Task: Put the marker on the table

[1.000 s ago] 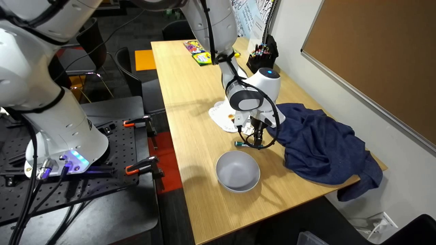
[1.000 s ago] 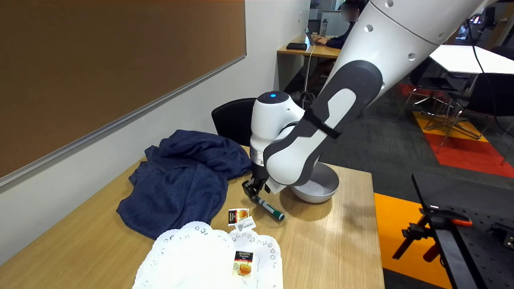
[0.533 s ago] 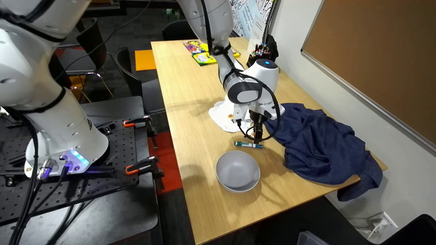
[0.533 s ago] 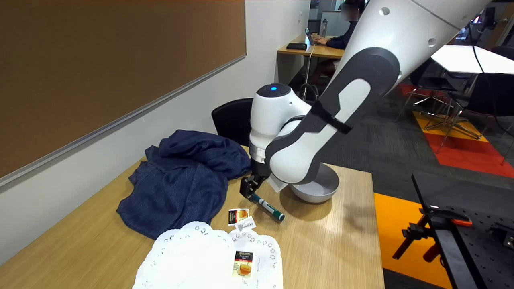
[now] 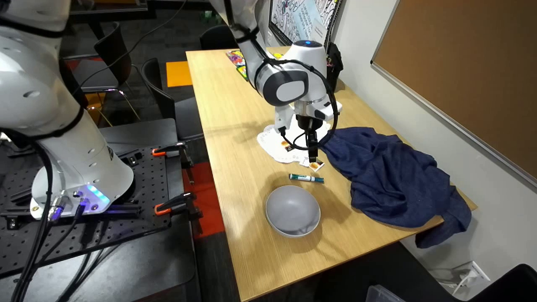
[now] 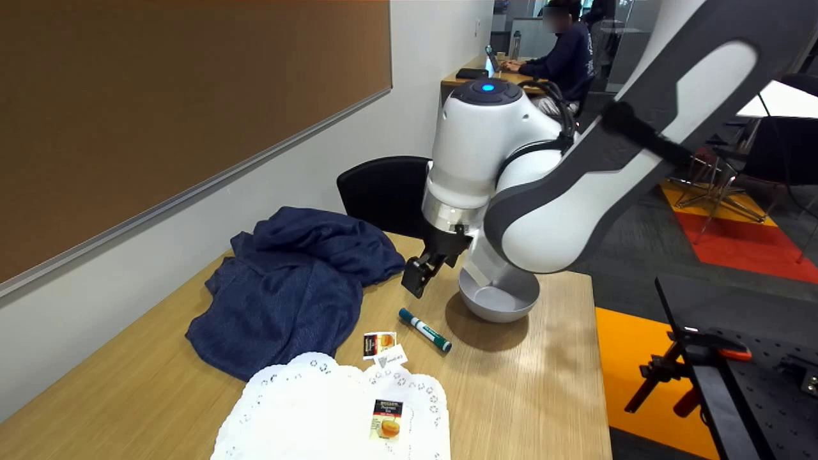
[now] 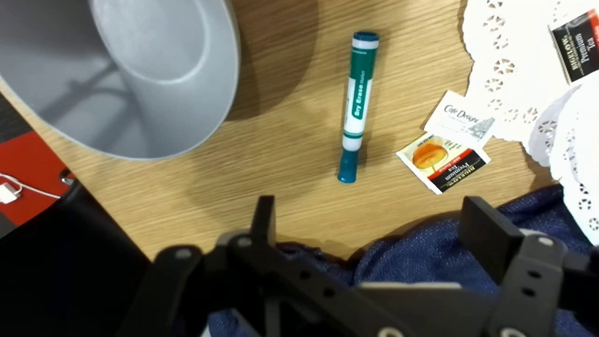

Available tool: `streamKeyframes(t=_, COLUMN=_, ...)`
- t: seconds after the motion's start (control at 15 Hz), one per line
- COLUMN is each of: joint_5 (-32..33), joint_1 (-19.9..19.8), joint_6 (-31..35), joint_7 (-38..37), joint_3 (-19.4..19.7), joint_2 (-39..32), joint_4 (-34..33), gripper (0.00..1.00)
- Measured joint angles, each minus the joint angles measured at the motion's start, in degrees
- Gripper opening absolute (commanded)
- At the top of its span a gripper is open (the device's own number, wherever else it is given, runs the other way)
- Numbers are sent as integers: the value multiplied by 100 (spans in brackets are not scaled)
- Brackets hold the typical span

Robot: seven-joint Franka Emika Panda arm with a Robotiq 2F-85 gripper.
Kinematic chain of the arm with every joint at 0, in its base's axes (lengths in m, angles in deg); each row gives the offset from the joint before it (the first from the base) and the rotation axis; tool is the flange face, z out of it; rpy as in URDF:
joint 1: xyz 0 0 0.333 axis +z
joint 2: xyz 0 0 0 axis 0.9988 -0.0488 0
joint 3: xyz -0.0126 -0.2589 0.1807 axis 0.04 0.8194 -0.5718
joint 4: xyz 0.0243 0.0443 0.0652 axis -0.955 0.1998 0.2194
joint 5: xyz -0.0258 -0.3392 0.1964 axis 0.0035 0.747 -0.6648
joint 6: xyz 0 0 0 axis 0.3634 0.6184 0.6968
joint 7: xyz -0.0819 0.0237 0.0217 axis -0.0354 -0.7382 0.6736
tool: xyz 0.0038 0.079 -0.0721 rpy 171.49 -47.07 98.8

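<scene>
A green and white marker (image 7: pixel 359 103) with dark teal ends lies flat on the light wooden table (image 5: pixel 247 256), beside the grey bowl. Both exterior views show it too, the marker (image 6: pixel 425 330) resting with nothing on it. My gripper (image 7: pixel 369 203) stands open, its two black fingers wide apart and nothing between them. In an exterior view the gripper (image 5: pixel 312 157) hangs above the table, apart from the marker.
The grey bowl (image 5: pixel 293 212) stands close to the marker. Dark blue cloth (image 6: pixel 287 294) lies bunched by the wall. A tea packet (image 7: pixel 442 161) and white lace doilies (image 6: pixel 294 409) lie nearby. Colourful packs (image 5: pixel 235 56) sit at the table's far end.
My gripper was low at the marker's teal end a second ago; it has risen up and away from it. The marker has stayed on the table in practically the same place.
</scene>
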Motion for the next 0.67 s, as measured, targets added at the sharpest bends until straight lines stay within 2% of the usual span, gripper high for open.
streamKeyframes(t=0.4, joint_5=878, joint_1=924, joint_6=637, joint_7=-506, joint_3=1046, joint_2=849, joint_4=949, gripper=100)
streamKeyframes(t=0.67, joint_5=954, joint_1=1079, joint_6=718, joint_7=-507, joint_3=1220, joint_2=1015, joint_4=1153, gripper=100)
